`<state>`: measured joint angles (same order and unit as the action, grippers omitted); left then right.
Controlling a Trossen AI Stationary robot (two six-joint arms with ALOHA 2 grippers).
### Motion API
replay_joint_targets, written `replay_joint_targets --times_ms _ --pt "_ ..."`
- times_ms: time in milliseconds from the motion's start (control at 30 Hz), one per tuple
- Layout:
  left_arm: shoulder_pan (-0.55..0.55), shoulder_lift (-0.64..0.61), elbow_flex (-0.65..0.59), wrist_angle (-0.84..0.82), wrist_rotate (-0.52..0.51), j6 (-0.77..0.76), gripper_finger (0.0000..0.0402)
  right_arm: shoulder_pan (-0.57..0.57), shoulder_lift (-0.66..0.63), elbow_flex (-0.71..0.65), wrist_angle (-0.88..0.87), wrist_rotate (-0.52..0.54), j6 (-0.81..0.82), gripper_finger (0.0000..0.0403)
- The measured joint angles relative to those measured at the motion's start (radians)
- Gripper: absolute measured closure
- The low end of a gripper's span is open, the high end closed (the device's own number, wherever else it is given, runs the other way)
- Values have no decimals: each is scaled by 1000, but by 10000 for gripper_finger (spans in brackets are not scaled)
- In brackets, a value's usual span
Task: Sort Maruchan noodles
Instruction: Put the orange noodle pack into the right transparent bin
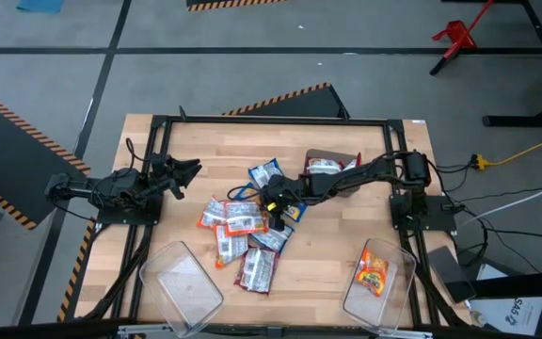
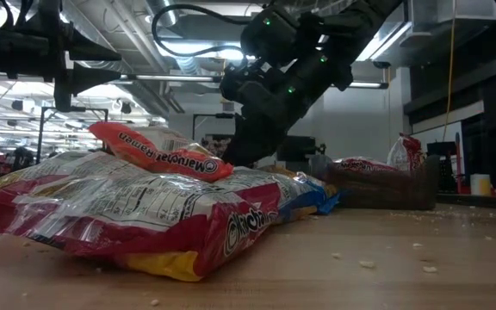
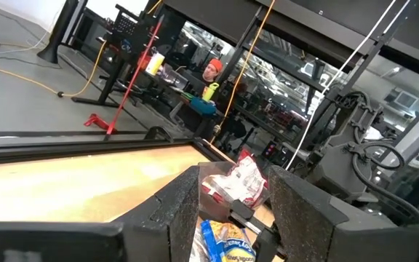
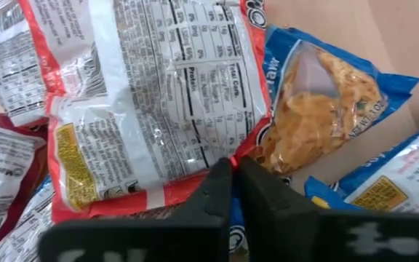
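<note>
We're at the pick step. Right gripper [image 1: 277,218] is down at the centre of the noodle pile [image 1: 245,231], fingers pressed together on the red-trimmed edge of an orange packet [image 4: 151,109] lying label-down; the wrist view shows the tips meeting right at that packet's seam. Whether they've actually caught film or just closed beside it, we can't tell.

Pile sits mid-table, roughly at 9 o'clock from the brown cardboard box [image 1: 330,166]. A blue packet [image 4: 326,94] lies just beside the pinched one, touching it, at about 3 o'clock of the pile.

One orange packet [image 1: 376,273] already lies in the clear bin at 5 o'clock [image 1: 402,266]; the clear bin at 7 o'clock [image 1: 163,266] holds nothing we can see.

Left gripper [image 1: 179,174] waits at 9 o'clock, well apart from the pile, fingers spread.

Next move, our read: lift straight up, check that only one packet comes away, since they overlap and the film is slippery. Then carry to the 5 o'clock bin if orange goes with orange.
</note>
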<state>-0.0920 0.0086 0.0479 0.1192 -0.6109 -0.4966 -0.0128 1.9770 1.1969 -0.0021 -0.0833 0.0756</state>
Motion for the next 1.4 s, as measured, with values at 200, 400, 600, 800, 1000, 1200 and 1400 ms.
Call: replay_joint_targets --times_ms 200,400,600,800,1000,1200,1400 --pt "0 0 0 0 0 -12 243 9 -11 6 -3 19 27 402" --pt "0 0 0 -3 5 -25 243 32 -43 52 -82 18 62 403" --pt "0 0 0 -4 23 -26 243 85 -86 108 -151 23 98 403" --pt "0 0 0 1 32 -26 243 161 -162 172 -323 88 162 403" --pt "0 0 0 0 30 -22 243 249 -228 205 -438 222 177 403" --pt "0 0 0 -1 27 -18 243 282 -188 205 -399 247 64 362" --pt "0 0 0 2 26 -22 243 325 -56 202 -281 248 -91 235"
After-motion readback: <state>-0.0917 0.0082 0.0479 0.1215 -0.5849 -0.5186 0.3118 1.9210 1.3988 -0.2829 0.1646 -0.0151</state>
